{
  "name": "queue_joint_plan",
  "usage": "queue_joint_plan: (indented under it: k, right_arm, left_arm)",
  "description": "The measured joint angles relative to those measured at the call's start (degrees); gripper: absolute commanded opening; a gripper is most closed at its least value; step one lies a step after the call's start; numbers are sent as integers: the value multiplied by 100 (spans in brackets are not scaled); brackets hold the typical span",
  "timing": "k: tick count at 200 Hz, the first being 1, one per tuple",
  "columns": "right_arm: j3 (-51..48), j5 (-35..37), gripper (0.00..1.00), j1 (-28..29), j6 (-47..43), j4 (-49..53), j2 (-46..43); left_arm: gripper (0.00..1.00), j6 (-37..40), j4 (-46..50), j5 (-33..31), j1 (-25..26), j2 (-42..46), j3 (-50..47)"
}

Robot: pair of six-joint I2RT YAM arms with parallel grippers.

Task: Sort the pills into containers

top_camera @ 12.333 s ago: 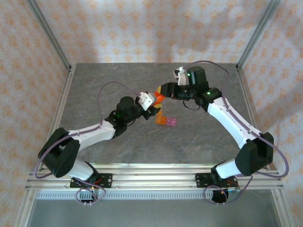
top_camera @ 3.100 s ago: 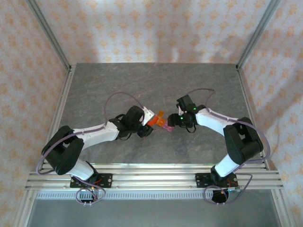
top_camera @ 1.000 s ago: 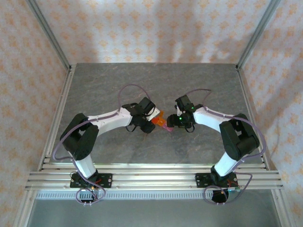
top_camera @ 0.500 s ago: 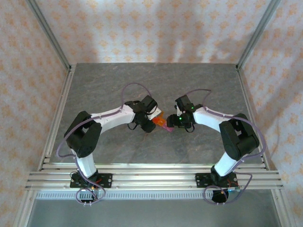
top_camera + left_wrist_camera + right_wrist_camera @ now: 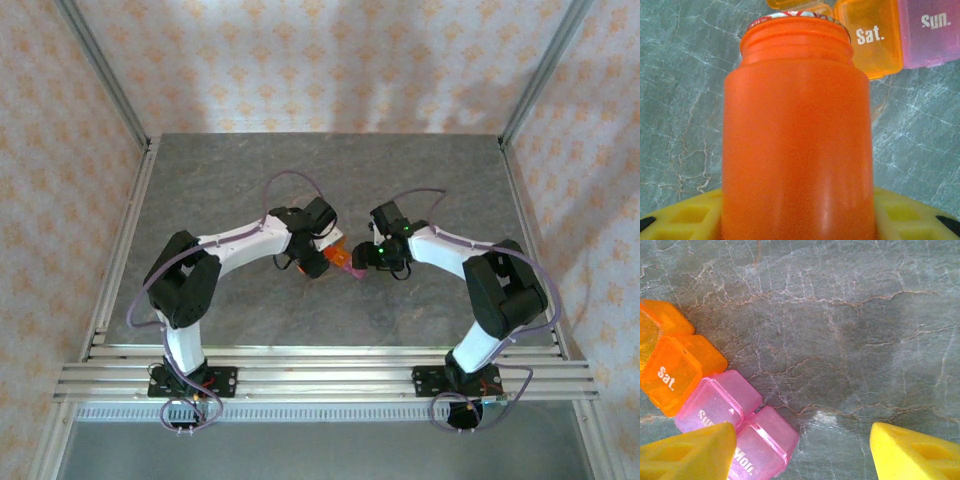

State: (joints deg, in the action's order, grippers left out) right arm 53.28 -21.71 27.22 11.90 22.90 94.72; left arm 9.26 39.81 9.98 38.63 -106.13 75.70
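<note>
between the yellow fingers [image 5: 680,220] of the left pincer [image 5: 797,217] sits an orange bottle [image 5: 797,140], gripped on both sides of its lower body. its threaded neck points away from the wrist, and the rim shows red and white. just past that rim lies an orange box [image 5: 872,37] marked "sat.", and touching it on the far side is a pink box [image 5: 930,30] marked "sun."; both rest on the grey marbled table [image 5: 680,75]. another orange piece peeks out behind the bottle's mouth, too hidden to tell what it is.

the right pincer [image 5: 800,440] stands open, its two yellow tips well apart with a pink box partly between them. one tip hangs over the pink boxes, where a second pink box [image 5: 762,442] marked "mon." sits against the "sun." one. from above, both pincers meet near the middle of the table, left [image 5: 325,255] and right [image 5: 362,262], with the row of boxes between them.
</note>
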Motion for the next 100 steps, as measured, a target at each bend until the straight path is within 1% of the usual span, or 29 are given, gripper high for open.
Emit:
queue_joint_plan:
  k: [100]
  right_arm:
    - [22, -39, 71, 0, 0, -20, 37]
  left_arm:
    - [0, 234, 586, -44, 0, -240, 481]
